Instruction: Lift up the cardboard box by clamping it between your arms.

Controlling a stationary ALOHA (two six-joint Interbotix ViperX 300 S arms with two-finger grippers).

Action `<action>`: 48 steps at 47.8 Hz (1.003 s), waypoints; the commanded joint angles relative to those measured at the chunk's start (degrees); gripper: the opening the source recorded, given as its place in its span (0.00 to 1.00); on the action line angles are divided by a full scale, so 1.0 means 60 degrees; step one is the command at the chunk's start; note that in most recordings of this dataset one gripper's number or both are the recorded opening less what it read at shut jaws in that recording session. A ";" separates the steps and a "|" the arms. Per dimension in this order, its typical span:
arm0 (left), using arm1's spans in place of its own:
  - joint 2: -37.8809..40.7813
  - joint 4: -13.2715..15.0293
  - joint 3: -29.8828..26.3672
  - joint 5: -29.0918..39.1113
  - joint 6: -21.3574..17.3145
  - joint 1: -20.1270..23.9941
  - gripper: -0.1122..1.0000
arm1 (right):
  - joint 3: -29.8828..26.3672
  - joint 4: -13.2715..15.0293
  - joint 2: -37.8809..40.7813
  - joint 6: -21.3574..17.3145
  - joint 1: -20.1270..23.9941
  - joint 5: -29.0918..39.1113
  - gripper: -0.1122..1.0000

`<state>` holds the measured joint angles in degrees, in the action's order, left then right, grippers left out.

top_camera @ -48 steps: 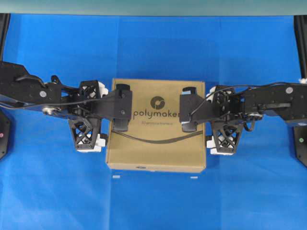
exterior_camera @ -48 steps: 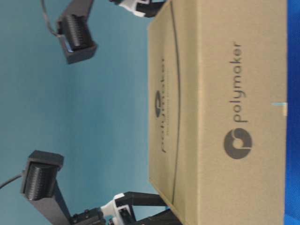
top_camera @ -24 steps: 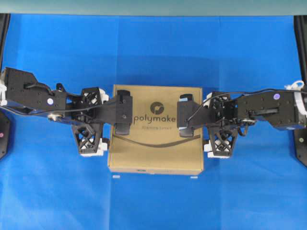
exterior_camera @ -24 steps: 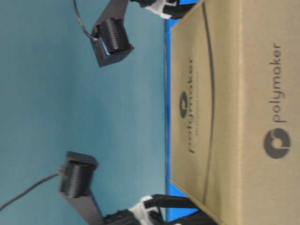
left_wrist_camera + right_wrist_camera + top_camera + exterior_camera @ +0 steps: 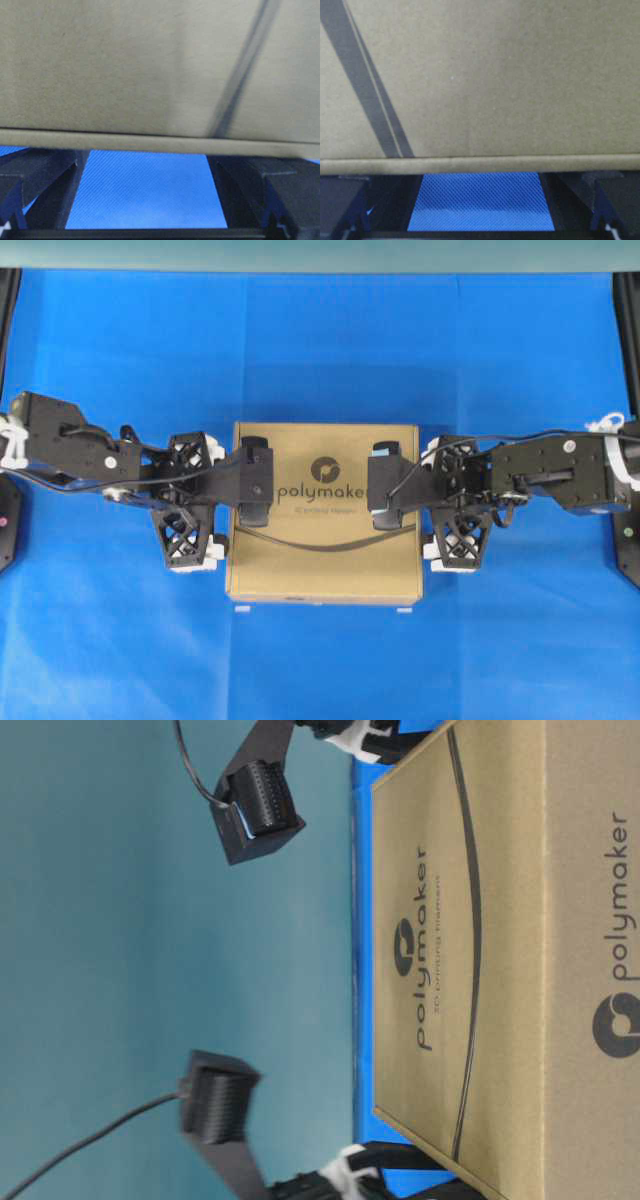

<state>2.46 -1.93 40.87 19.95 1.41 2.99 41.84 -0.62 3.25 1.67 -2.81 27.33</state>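
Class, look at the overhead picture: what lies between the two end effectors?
The cardboard box lies between the left end effector and the right end effector. Its printed "polymaker" top fills the stretch. The overhead view shows this best.

The scene is being lit evenly and brightly, without glare. Both wrist views are being blurred, and little shadow is being cast.

The cardboard box (image 5: 323, 540) lies flat near the middle of the table (image 5: 320, 350), a little toward its front edge. The left arm (image 5: 120, 455) reaches in from the table's left edge and the right arm (image 5: 530, 468) from its right edge. The left gripper (image 5: 205, 502) sits against the box's left side, the right gripper (image 5: 437, 500) against its right side, the box between them.
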 commanded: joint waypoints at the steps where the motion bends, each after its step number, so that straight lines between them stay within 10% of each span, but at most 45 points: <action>1: -0.0029 0.0029 -0.0088 -0.0234 0.0205 -0.0029 0.87 | -0.0132 -0.0029 -0.0015 -0.0073 0.0029 -0.0278 0.99; 48: -0.2373 0.0029 0.1274 0.0586 0.0176 0.0029 0.88 | 0.1699 -0.0088 -0.2329 -0.0469 -0.0117 0.0249 0.99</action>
<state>-8.61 -1.76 48.25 23.38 2.55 3.08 51.68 -0.97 -7.73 -0.44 -3.43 28.74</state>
